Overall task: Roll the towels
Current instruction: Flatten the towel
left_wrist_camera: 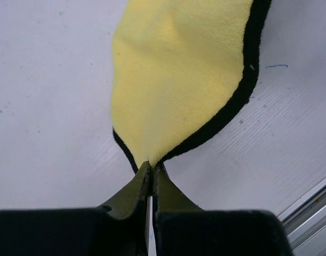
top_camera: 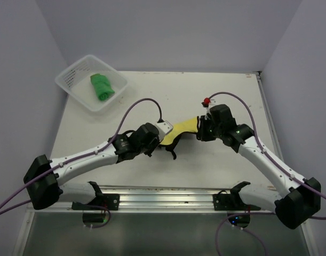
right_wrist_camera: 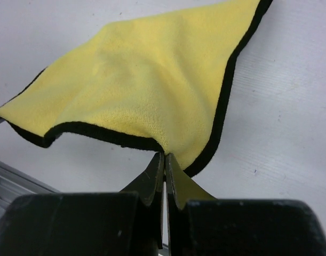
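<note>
The green towel lies rolled in the basket, so that one appears done. The yellow towel is unrolled over the worktop, stretched between the left gripper and the right gripper, each clenched on a corner. Its rolling remains.
</note>
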Robot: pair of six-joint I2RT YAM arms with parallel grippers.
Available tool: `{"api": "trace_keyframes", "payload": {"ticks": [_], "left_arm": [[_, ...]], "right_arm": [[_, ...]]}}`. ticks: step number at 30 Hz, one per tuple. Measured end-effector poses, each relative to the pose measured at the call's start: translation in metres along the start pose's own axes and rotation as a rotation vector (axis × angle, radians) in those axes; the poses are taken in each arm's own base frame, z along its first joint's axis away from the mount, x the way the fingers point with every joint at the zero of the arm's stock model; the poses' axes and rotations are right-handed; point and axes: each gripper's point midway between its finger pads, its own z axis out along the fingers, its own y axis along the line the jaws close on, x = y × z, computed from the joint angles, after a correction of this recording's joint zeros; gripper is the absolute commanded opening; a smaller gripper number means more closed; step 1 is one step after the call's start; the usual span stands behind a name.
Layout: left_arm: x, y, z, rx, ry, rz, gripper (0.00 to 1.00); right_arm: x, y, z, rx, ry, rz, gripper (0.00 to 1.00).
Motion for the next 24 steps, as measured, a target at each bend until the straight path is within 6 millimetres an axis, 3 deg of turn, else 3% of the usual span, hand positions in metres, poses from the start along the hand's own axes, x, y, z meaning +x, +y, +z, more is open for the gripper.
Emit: {"api": "trace_keyframes", "payload": {"ticks": [13,24], "left_arm": [[-0.037,0.03,-0.058,-0.112,-0.172,-0.188,0.0],[-0.071,0.033,-0.112,-0.062,-0.295,-0.232,0.0]], "right_arm": [[-0.05,0.023,-0.068,-0.059,-0.113,-0.051,0.0],[-0.053,0.048,-0.114,-0.156,-0.091,-0.102,0.0]]}}
